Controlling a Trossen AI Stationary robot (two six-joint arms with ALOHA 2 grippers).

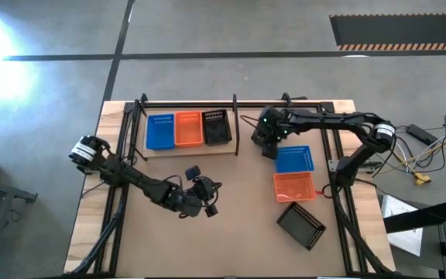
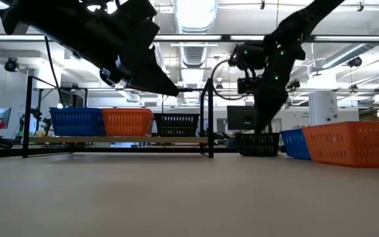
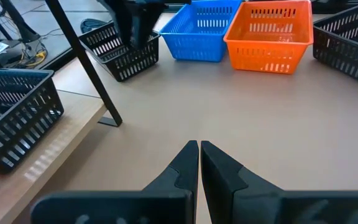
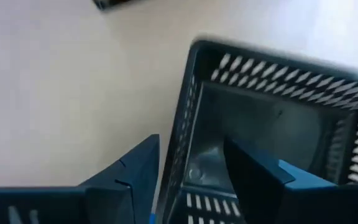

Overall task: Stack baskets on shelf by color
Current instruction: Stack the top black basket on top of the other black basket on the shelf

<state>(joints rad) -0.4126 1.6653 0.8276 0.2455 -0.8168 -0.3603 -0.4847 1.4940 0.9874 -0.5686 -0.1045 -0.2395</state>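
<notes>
On the shelf point(image 1: 190, 150) at the far left, a blue basket point(image 1: 160, 132), an orange basket point(image 1: 188, 129) and a black basket point(image 1: 217, 129) stand in a row. On the table's right side a black basket point(image 4: 272, 118) rests on its bottom. My right gripper point(image 4: 191, 142) is open, pointing steeply down over it, with one finger inside and one outside its near wall, touching neither side as far as shows. Beside it lie a blue basket point(image 1: 294, 159), an orange basket point(image 1: 294, 186) and another black basket point(image 1: 300, 225). My left gripper point(image 3: 199, 152) hovers shut over mid-table, holding nothing.
Black metal rods point(image 1: 142, 124) frame the shelf, and one upright post point(image 3: 86, 68) stands between my left gripper and the shelf. Bare tabletop point(image 1: 238, 232) lies between the two arms and toward the near edge. The room beyond shows in the low view.
</notes>
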